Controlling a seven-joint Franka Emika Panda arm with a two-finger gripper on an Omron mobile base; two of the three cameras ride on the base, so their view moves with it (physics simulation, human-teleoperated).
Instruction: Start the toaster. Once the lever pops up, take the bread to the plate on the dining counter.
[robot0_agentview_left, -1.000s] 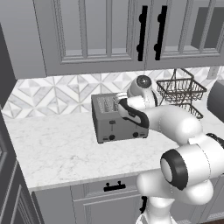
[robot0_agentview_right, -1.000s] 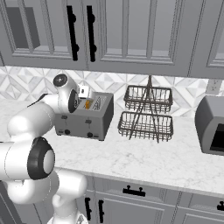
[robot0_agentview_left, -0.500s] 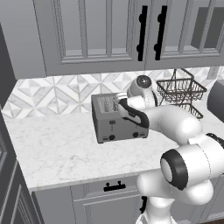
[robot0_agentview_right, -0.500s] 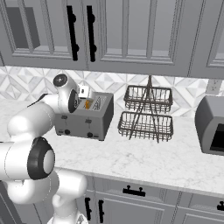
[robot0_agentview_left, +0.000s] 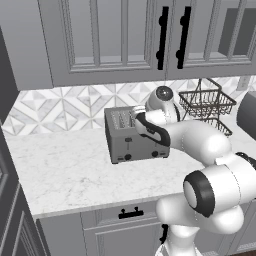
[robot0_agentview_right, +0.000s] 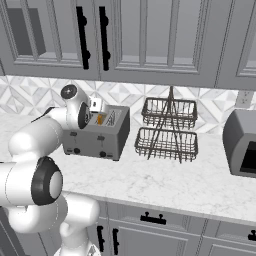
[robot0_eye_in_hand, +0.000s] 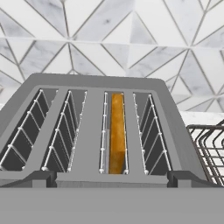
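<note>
One golden orange-tan bread slice (robot0_eye_in_hand: 116, 131) sits in the boxy grey metal toaster (robot0_eye_in_hand: 87, 131), frame centre; our end effector (robot0_agentview_right: 95, 111) hovers above, wide open and empty. We judge nothing is being carried.

Two cameras sit behind the arm, one at each side, looking forward and down across the counter (robot0_agentview_left: 65, 165); both take in the toaster (robot0_agentview_left: 131, 137) and wire basket rack (robot0_agentview_right: 167, 130). The hand camera looks closely down into the toaster's slots.
</note>
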